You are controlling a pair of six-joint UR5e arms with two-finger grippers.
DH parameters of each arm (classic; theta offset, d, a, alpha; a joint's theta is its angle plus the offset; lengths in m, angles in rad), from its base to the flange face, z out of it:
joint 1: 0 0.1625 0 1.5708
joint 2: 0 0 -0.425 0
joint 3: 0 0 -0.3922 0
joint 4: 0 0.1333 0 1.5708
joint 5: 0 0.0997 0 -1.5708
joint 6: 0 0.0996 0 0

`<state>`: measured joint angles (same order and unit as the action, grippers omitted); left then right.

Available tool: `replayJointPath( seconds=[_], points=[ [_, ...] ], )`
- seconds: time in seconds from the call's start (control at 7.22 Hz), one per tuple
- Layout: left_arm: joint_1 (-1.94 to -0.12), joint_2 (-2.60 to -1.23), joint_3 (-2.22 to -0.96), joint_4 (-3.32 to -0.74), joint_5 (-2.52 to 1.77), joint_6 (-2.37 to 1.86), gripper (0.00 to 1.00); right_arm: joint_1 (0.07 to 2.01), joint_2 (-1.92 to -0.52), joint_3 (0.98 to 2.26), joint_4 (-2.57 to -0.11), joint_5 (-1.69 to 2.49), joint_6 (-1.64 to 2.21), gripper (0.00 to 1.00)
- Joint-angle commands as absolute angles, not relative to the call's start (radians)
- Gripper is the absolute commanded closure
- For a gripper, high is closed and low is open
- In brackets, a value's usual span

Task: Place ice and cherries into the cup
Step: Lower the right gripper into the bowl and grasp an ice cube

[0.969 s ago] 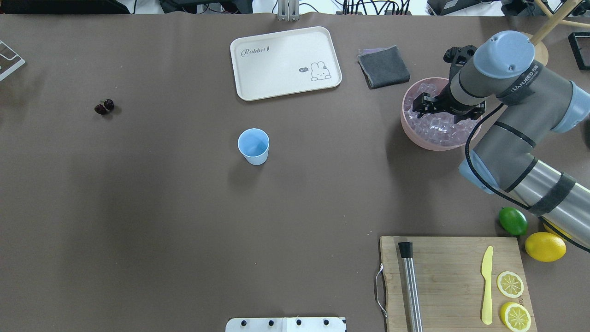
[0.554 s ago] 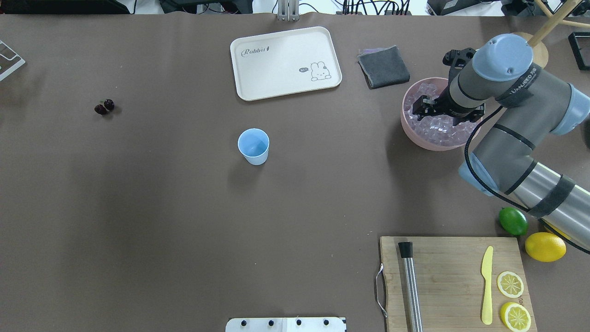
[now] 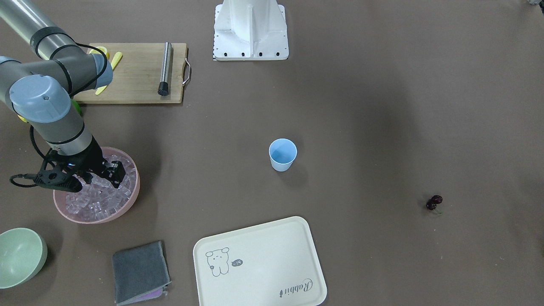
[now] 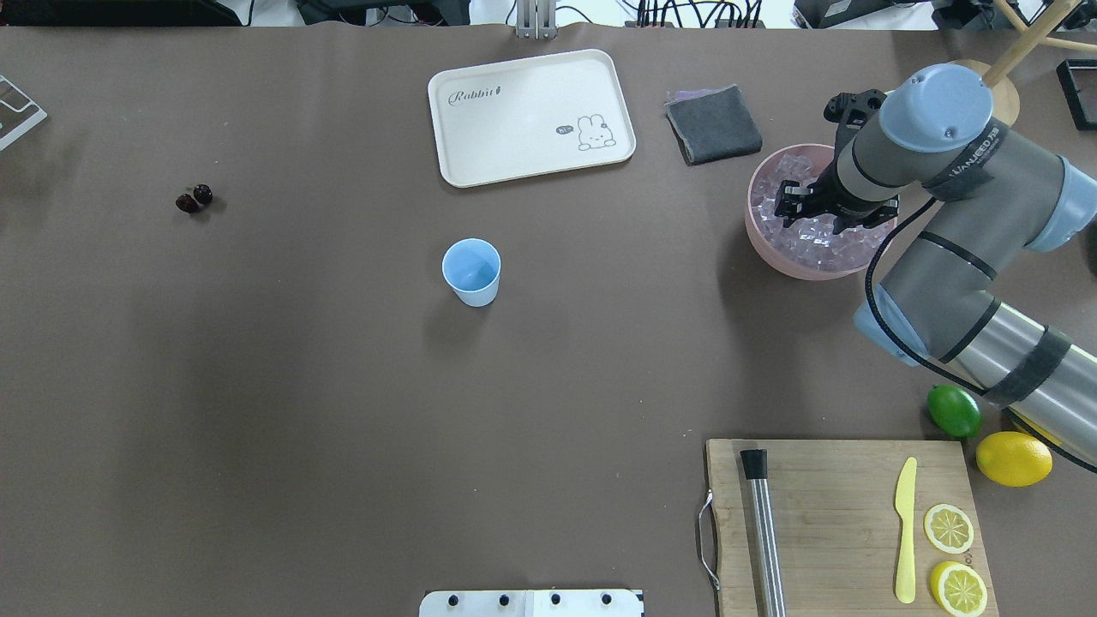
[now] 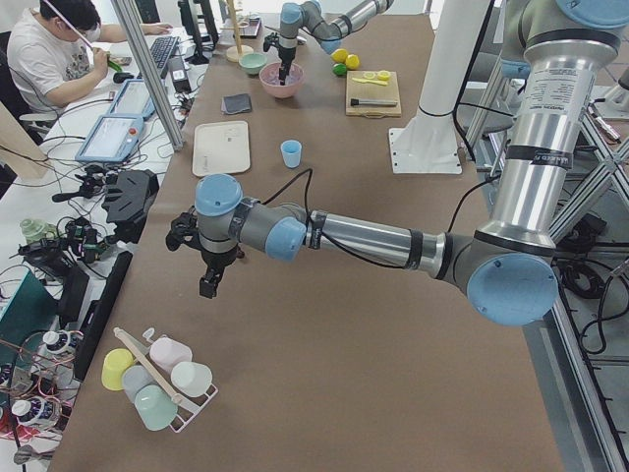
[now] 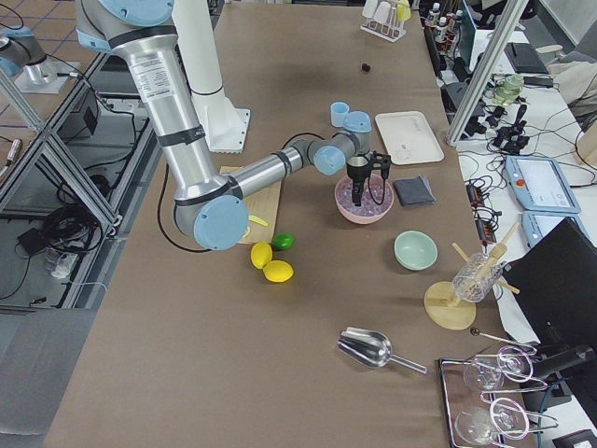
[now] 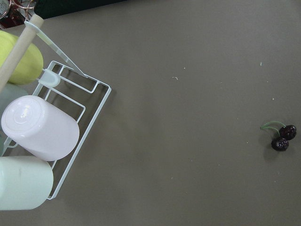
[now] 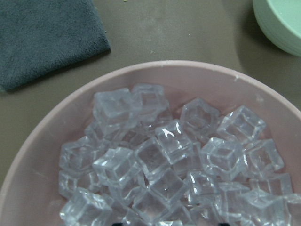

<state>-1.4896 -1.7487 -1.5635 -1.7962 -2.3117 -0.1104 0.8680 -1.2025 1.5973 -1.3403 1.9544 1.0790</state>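
Note:
The light blue cup (image 4: 471,272) stands upright and empty mid-table, also in the front view (image 3: 282,154). The ice (image 4: 814,242) is heaped in a pink bowl (image 4: 763,244); the right wrist view looks straight down on the cubes (image 8: 169,155). My right gripper (image 4: 814,212) is down in that bowl with its fingers closing among the cubes (image 3: 91,180). The cherries (image 4: 194,199) lie on the table far left, apart from everything, and show in the left wrist view (image 7: 283,138). My left gripper (image 5: 206,285) hangs over the table's left end; I cannot tell its state.
A cream tray (image 4: 531,116) and a grey cloth (image 4: 713,124) lie behind the cup. A cutting board (image 4: 840,514) with a muddler, knife and lemon slices is front right, beside a lime (image 4: 954,411) and a lemon (image 4: 1014,458). A green bowl (image 3: 21,255) sits past the pink bowl. A cup rack (image 7: 42,136) is near the left gripper.
My right gripper has stayed about where it was in the ice bowl. The cup and cherries have not moved.

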Motion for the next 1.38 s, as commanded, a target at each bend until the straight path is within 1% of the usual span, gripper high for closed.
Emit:
replayJointPath(
  seconds=[0.0,0.14,0.28,0.42,0.55,0.69,0.83,0.97,1.11,1.25],
  points=[
    [-1.489,-1.749,-1.56,-1.796,-2.312,-0.11,0.03,0.868,-1.203,1.6,-1.341,1.954,1.074,0.66],
    [-1.489,-1.749,-1.557,-1.798,-2.312,-0.11,0.03,0.868,-1.206,1.6,-1.341,1.953,1.069,0.71],
    [-1.489,-1.747,-1.559,-1.798,-2.313,-0.11,0.03,0.87,-1.207,1.601,-1.341,1.944,1.069,0.79],
    [-1.489,-1.747,-1.559,-1.798,-2.313,-0.11,0.03,0.874,-1.207,1.612,-1.342,1.945,1.068,0.94],
    [-1.489,-1.747,-1.559,-1.798,-2.313,-0.11,0.03,0.909,-1.212,1.659,-1.357,1.971,1.059,1.0],
    [-1.489,-1.747,-1.56,-1.798,-2.313,-0.11,0.02,0.937,-1.222,1.716,-1.379,2.032,1.045,1.0],
    [-1.489,-1.747,-1.56,-1.798,-2.313,-0.112,0.03,0.939,-1.206,1.739,-1.425,2.043,1.045,1.0],
    [-1.489,-1.747,-1.554,-1.796,-2.313,-0.109,0.02,0.928,-1.162,1.747,-1.448,2.04,1.046,1.0],
    [-1.489,-1.747,-1.555,-1.798,-2.313,-0.11,0.02,0.875,-1.111,1.746,-1.485,2.028,1.048,1.0],
    [-1.489,-1.747,-1.554,-1.798,-2.313,-0.11,0.02,0.827,-1.009,1.73,-1.581,2.002,1.058,1.0]
  ],
)
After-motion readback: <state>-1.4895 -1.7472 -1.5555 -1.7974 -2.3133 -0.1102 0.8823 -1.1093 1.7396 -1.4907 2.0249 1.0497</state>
